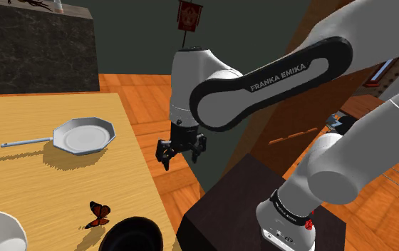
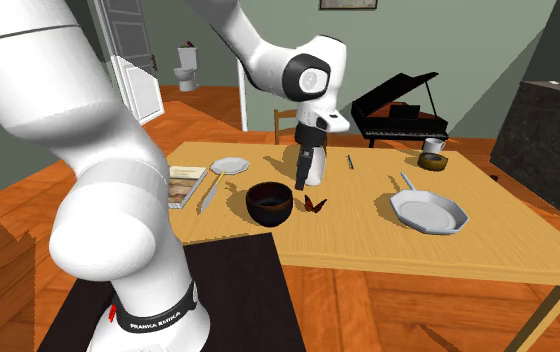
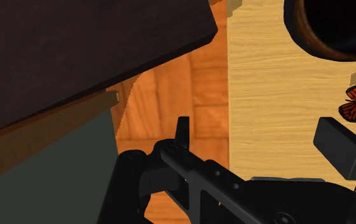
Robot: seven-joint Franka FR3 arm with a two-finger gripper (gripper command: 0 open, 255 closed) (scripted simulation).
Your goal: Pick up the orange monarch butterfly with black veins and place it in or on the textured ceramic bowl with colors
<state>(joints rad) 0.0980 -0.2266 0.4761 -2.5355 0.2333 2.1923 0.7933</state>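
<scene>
Hand (image 1: pixel 182 158), spread wide, hangs downward over the table (image 1: pixel 63 187) edge.

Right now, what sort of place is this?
Probably a home's dining room: a black grand piano, a light wooden table bearing a grey frying pan, and a white toilet through a doorway.

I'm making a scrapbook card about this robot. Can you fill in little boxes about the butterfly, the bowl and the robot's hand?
Thing to move: butterfly, orange with black veins, sitting on the table
Where it goes: dark bowl, close beside the butterfly, which is not in it yet
Robot hand: gripper, black, open, holding nothing, up in the air away from the butterfly
Also on the table: grey pan
</scene>
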